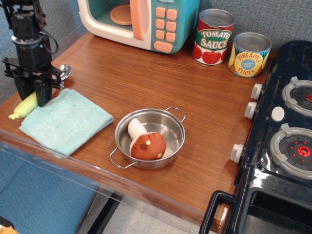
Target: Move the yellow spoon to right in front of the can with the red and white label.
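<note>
Wooden desk [146, 83] | black robot hand [31, 97] straddles soft yellow-green spoon [23, 106] beside teal cloth [66, 120], fingers closing for pickup, grip unconfirmed | red-and-white tomato sauce can [213, 36] far across.

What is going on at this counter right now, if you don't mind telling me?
The gripper is down over the yellow spoon at the counter's left edge, beside the teal cloth, its fingers either side of the handle. Whether it has closed is unclear. The spoon is still far from the tomato sauce can by the microwave. A pot holds a toy mushroom.
</note>
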